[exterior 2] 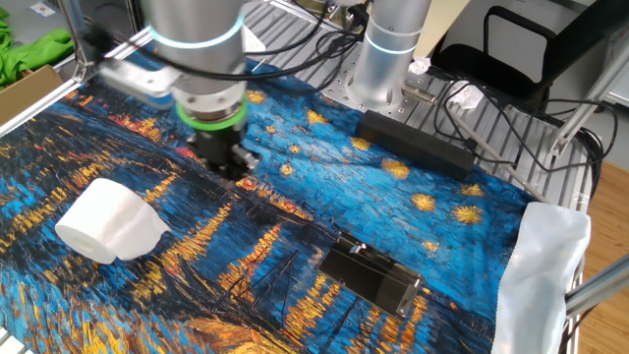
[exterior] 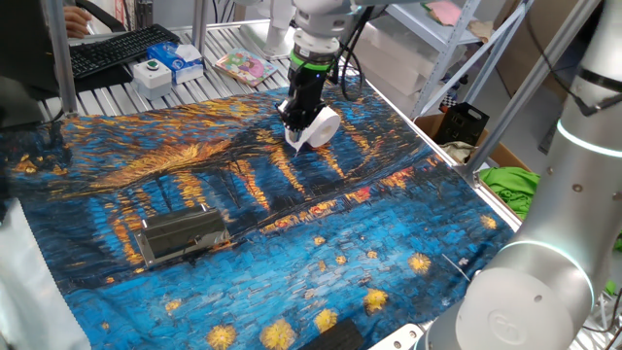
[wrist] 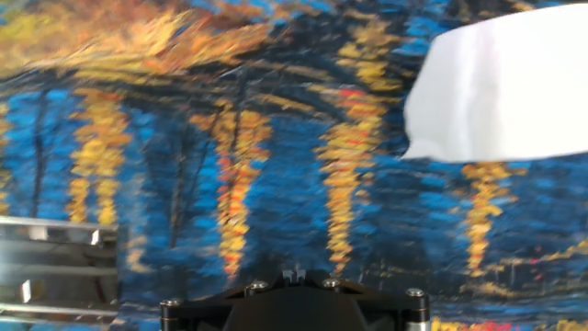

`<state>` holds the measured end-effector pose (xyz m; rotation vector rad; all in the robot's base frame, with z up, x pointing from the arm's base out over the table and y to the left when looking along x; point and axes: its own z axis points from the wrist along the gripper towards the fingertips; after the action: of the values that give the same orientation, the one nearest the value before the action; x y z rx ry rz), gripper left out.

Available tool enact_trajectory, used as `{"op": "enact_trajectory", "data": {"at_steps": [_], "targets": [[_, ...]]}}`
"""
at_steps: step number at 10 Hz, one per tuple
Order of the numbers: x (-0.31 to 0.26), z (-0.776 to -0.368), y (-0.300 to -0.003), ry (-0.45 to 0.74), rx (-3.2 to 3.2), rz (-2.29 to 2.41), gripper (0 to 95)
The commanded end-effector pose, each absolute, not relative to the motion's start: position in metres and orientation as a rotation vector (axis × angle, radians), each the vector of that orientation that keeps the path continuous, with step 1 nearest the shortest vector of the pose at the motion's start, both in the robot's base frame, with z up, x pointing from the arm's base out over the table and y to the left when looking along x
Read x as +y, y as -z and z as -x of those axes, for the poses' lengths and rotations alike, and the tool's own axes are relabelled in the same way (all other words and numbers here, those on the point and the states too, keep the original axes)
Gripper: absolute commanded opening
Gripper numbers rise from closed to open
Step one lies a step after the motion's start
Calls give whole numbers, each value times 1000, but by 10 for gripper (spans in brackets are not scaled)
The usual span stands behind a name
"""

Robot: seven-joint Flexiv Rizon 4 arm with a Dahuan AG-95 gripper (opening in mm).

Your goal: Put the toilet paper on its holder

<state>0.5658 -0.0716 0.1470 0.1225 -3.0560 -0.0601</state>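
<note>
Arm and workspace above a tabletop (exterior: 544, 238) covered by a blue and orange painted cloth (exterior: 321, 243). The hand (exterior: 294, 126) points down at the cloth with nothing seen between its fingers; in one fixed view it stands in front of the toilet paper (exterior: 321, 126), and in the other fixed view the hand (exterior 2: 228, 169) hangs apart from the roll. How far the fingers are spread cannot be told: the fixed views show them too small and blurred, and the hand view shows only the dark base of the hand at the lower edge.

The toilet paper (exterior 2: 108, 224) lies on its side on the cloth, a white roll; in the hand view the toilet paper (wrist: 501, 92) fills the upper right corner. The holder (exterior 2: 371, 276), a grey metal bracket with a bar, lies flat on the cloth well apart from the roll; the holder (exterior: 182, 236) appears toward the near left in one fixed view, and the holder (wrist: 50, 271) is cut by the left edge in the hand view.

A white button box (exterior: 151, 72) and a keyboard (exterior: 117, 49) stand beyond the cloth
</note>
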Motion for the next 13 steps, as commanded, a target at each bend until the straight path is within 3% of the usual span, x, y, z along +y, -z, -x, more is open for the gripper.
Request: {"op": "enact_trajectory", "data": {"at_steps": [1,13], "targets": [[-80,-572,-146,64,-3059,-199,0],[-103,-580,-126,70,-3076,-239,0]]}}
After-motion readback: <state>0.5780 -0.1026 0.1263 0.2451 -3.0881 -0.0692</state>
